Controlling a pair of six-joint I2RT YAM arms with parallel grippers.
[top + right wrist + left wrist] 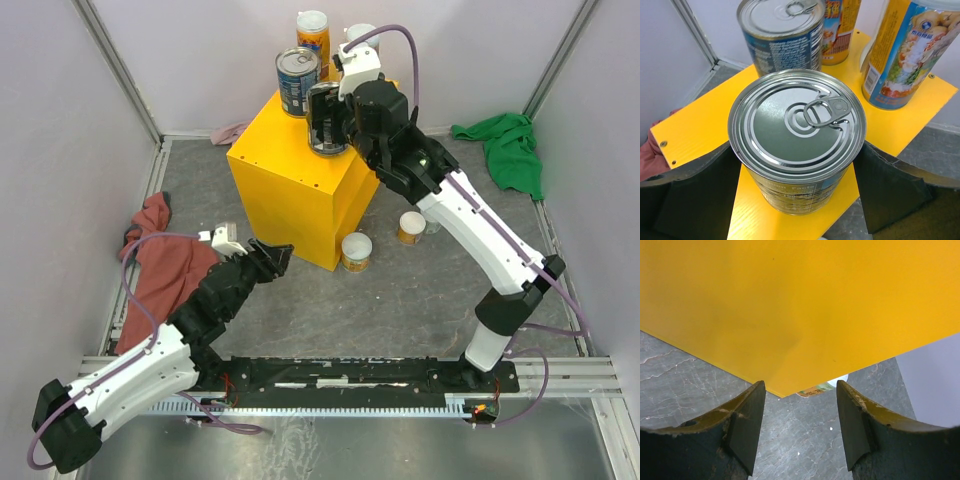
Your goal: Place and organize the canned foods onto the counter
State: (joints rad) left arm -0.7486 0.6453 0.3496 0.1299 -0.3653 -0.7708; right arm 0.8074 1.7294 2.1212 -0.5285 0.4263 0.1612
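Observation:
The yellow counter (290, 195) stands mid-table. My right gripper (328, 125) is shut on a wide blue can with a silver top (797, 125) that is held just over the counter's top, by its right edge; the fingers press both its sides. Behind it on the top stand a second blue can (297, 80) and two tall orange cans (313, 35) (910, 55). Two short white-lidded cans (356, 250) (411, 227) stand on the floor right of the counter. My left gripper (275, 258) is open and empty, low by the counter's near corner (790, 315), with one short can (822, 386) peeking past it.
A red cloth (160, 260) lies at the left beside my left arm. A green cloth (510, 150) lies at the back right. A pink cloth (232, 133) shows behind the counter. Walls close in at the back and both sides.

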